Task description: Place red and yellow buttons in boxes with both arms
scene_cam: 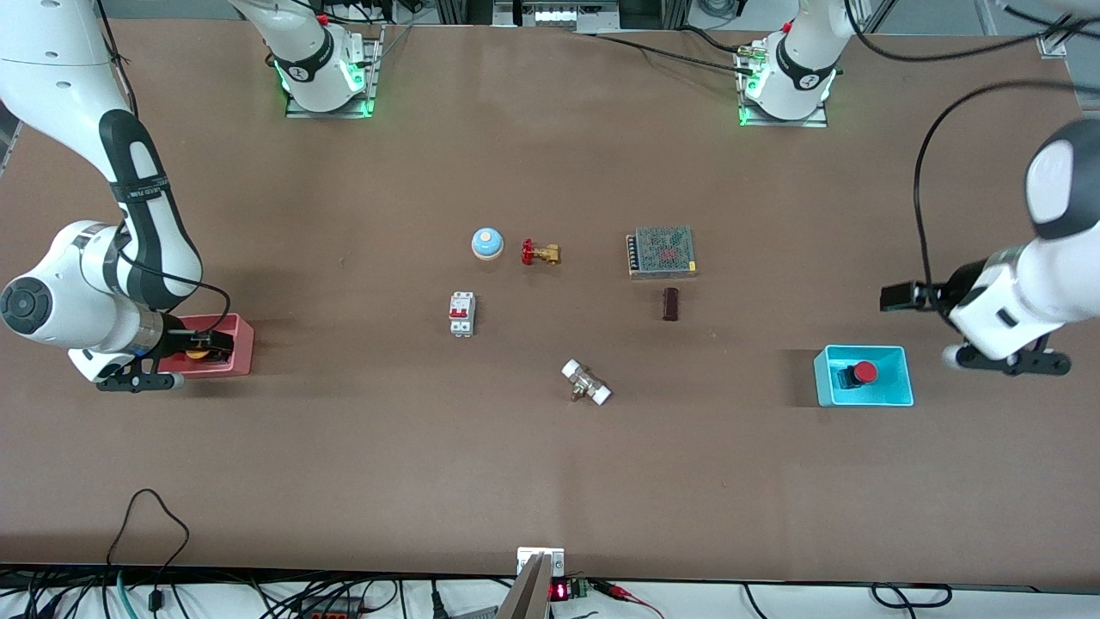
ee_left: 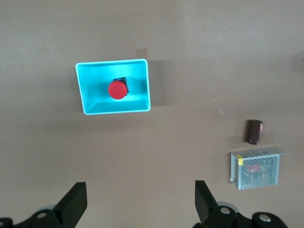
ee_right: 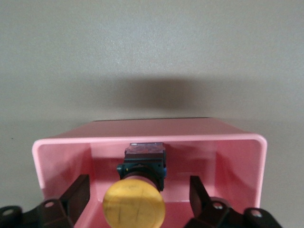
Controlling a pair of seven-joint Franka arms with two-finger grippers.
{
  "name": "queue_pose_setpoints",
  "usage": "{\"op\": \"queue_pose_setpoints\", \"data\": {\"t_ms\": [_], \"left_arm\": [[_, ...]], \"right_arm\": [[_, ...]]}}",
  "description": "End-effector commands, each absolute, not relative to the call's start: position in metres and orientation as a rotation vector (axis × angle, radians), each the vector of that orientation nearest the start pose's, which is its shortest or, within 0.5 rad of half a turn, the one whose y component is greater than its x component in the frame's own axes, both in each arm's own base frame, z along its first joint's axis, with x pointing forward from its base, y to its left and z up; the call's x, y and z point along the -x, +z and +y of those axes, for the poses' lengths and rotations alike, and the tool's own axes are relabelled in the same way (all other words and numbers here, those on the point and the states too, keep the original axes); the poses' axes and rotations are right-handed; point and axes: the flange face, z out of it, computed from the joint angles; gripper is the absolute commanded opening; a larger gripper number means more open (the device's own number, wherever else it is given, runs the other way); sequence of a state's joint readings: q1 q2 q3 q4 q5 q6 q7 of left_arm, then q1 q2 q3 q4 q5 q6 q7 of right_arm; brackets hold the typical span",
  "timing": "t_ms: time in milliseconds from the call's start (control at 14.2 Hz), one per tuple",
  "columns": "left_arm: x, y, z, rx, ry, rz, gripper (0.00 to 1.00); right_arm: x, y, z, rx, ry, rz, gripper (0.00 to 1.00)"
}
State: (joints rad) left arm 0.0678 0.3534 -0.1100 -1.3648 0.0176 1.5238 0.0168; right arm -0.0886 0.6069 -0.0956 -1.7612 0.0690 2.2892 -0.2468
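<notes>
The orange-yellow button (scene_cam: 198,352) lies in the pink box (scene_cam: 243,342) near the right arm's end of the table. My right gripper (scene_cam: 210,346) is down in that box, open, a finger on each side of the button and not touching it. The right wrist view shows the button's cap (ee_right: 134,205), its black base, the box's rim (ee_right: 147,139) and my right gripper (ee_right: 138,187). The red button (scene_cam: 863,372) sits in the cyan box (scene_cam: 862,349). My left gripper (scene_cam: 1011,364) is open and empty, up over the table beside that box. It (ee_left: 141,194), the red button (ee_left: 117,90) and the cyan box (ee_left: 114,62) show in the left wrist view.
Mid-table stand a blue bell (scene_cam: 486,243), a brass valve with a red handle (scene_cam: 540,253), a mesh-covered power supply (scene_cam: 661,251), a dark cylinder (scene_cam: 671,303), a white circuit breaker (scene_cam: 461,314) and a white-ended fitting (scene_cam: 586,383).
</notes>
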Motion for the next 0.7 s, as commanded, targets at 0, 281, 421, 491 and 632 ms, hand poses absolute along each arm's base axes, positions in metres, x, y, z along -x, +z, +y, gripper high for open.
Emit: {"op": "queue_pose_setpoints", "data": {"t_ms": [0, 281, 421, 491, 632], "left_arm": [[-0.62, 0.547, -0.022, 3.144, 0.293, 0.116, 1.0], [-0.584, 0.575, -0.019, 3.152, 0.032, 0.091, 1.0], [-0.565, 0.577, -0.02, 3.139, -0.091, 0.096, 1.0], [-0.56, 0.575, -0.021, 3.137, -0.075, 0.101, 1.0], [-0.538, 0.574, -0.029, 3.121, 0.052, 0.123, 1.0]], "right_arm": [[-0.649, 0.259, -0.11, 3.117, 0.049, -0.076, 1.0], [-0.638, 0.363, -0.101, 3.095, 0.031, -0.08, 1.0], [-0.63, 0.426, -0.086, 3.107, -0.057, -0.122, 1.0], [-0.626, 0.453, -0.081, 3.139, -0.091, -0.149, 1.0], [-0.609, 0.493, -0.075, 3.149, -0.096, -0.121, 1.0]]}}
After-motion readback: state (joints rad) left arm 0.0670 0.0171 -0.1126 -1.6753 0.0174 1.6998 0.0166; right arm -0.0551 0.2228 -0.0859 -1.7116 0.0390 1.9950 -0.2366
